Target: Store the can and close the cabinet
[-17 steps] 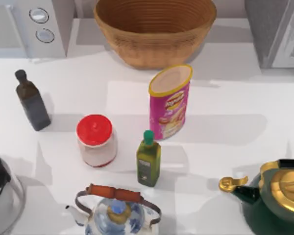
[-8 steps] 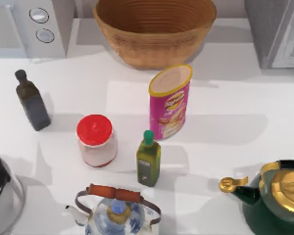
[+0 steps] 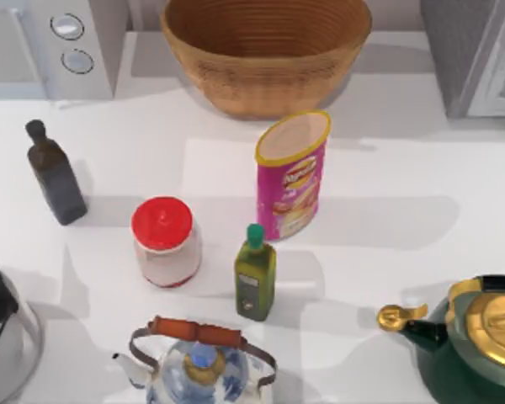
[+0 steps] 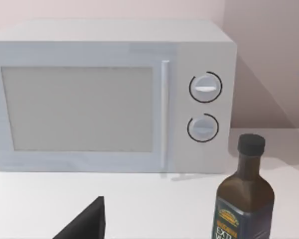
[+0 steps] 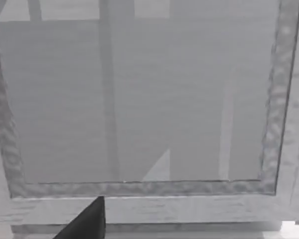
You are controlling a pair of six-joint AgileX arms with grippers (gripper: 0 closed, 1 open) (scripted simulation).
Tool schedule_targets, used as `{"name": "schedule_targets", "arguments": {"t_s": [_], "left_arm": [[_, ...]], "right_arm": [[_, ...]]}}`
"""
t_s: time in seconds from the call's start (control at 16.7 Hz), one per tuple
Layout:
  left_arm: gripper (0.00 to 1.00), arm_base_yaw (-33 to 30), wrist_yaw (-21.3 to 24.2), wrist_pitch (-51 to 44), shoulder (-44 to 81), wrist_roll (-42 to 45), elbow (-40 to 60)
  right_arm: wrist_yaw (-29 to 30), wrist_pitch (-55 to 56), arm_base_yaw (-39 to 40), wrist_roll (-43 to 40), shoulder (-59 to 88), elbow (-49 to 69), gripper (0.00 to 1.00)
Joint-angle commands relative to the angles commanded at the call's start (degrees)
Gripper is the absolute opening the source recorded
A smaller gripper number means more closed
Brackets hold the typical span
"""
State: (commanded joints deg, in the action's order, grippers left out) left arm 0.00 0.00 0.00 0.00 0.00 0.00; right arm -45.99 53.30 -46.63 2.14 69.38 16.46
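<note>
The pink cylindrical chip can (image 3: 291, 175) stands hemmed in: woven wicker basket (image 3: 266, 52) behind, green-capped olive oil bottle (image 3: 255, 273) in front, red-lidded white jar (image 3: 165, 241) near its left. Bare white tabletop (image 3: 404, 168) lies open on its right.

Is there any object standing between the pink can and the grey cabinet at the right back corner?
Nothing visible does. The can stands upright mid-table, and the white tabletop between it and the cabinet is bare. The basket sits behind, off that path.
</note>
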Motion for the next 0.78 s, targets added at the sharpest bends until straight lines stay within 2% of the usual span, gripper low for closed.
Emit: {"name": "schedule_targets", "arguments": {"t_s": [0.18,0.36,0.78], "left_arm": [[1.0,0.0,0.0,0.0,0.0,0.0,0.0],[1.0,0.0,0.0,0.0,0.0,0.0,0.0],[1.0,0.0,0.0,0.0,0.0,0.0,0.0]], "right_arm": [[-6.9,9.0,-6.8,0.1,11.2,2.7,1.0],[-11.0,14.7,-11.2,-0.1,17.9,4.3,1.0],[-11.9,15.7,-11.9,-0.2,19.1,4.4,1.0]]}}
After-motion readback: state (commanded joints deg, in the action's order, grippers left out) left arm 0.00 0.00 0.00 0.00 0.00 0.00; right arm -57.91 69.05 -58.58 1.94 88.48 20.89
